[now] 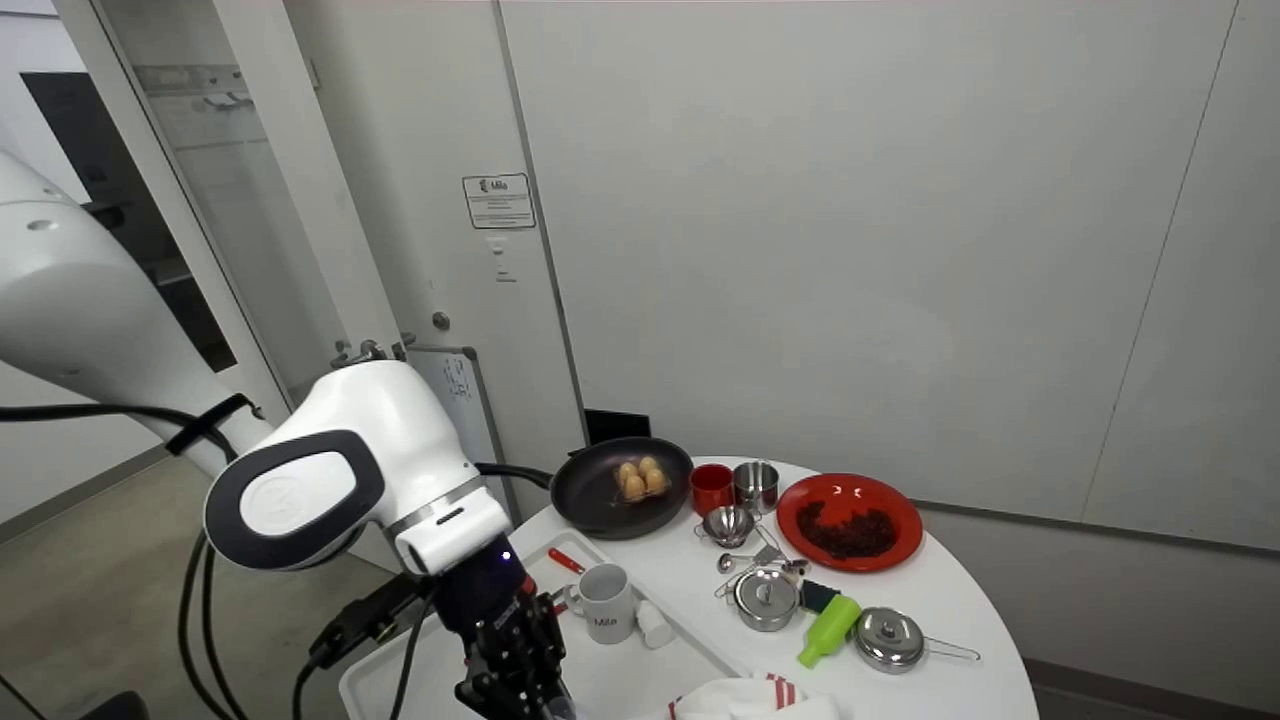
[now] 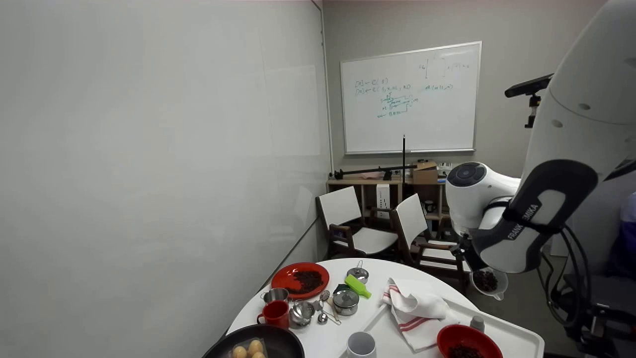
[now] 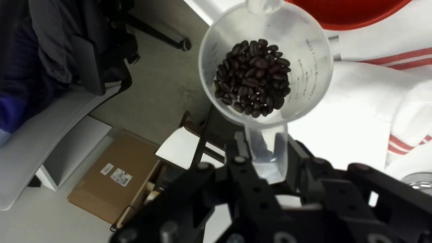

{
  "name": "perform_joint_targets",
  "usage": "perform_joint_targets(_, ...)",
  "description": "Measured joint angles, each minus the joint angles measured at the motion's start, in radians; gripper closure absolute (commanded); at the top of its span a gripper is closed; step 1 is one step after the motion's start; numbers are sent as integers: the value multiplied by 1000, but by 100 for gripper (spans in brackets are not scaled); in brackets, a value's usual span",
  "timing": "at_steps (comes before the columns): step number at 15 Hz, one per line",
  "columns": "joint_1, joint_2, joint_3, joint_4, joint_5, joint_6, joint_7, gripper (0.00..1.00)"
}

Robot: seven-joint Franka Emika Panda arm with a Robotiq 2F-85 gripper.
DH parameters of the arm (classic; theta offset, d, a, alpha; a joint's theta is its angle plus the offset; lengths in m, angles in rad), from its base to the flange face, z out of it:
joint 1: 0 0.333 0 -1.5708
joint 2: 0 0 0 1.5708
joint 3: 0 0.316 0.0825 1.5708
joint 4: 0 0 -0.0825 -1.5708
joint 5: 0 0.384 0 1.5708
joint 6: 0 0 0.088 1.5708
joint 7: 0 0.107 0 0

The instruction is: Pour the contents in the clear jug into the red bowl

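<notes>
Wears smooth, glossy white shells (image 1: 100, 280) along the Franka Emika Panda arm (image 2: 586, 119), pocked with small round recesses (image 1: 42, 225). Sports a dark grey oval ring (image 1: 368, 478) around a white cap (image 1: 297, 500). Bears pale "FRANK" and "EMIKA" lettering (image 2: 515, 232) on dark grey. Shows a slim silvery collar (image 1: 437, 505). Carries black cables (image 1: 90, 411) bound by a black strap (image 1: 208, 424). Ends in a matte black, angular Robotiq gripper (image 3: 268, 145) studded with round bolt heads (image 3: 284, 237).

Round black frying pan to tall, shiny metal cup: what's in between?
A red cylindrical mug stands between the black pan and the metal cup; that shows in both exterior views.
</notes>
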Motion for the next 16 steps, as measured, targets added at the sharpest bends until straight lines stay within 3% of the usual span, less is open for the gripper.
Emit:
perform_joint_targets(8,-125,-105,77,2,-53,-14,-16,92)
perform_joint_targets(13,-110,-85,62,7,-97,-32,49,92)
perform_joint_targets(14,-101,-75,56,10,-104,-41,67,73)
perform_joint_targets(15,-99,-72,58,10,-106,-42,73,73)
perform_joint_targets(16,-100,-72,62,10,-106,-41,73,92)
